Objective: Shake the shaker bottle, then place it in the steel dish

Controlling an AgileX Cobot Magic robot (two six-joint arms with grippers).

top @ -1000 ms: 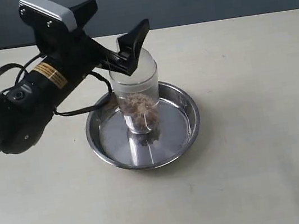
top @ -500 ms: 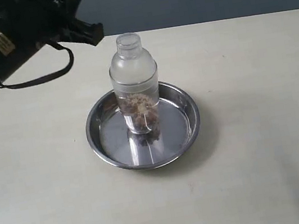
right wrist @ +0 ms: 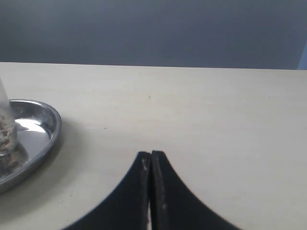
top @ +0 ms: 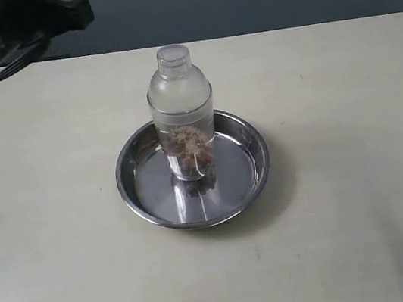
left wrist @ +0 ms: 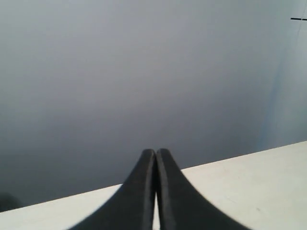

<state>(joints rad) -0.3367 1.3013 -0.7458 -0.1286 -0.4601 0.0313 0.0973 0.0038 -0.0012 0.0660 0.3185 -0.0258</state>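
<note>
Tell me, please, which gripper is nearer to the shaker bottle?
Left, probably. The left gripper, jaws shut, hangs raised up-left of the shaker bottle in the exterior view; the right gripper, also shut, sits outside that view, with the steel dish off to its side.

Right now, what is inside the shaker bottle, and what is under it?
Brown granules sit low in the shaker bottle; its frosted shoulder hides anything higher. It stands in the steel dish, covering the floor directly beneath.
</note>
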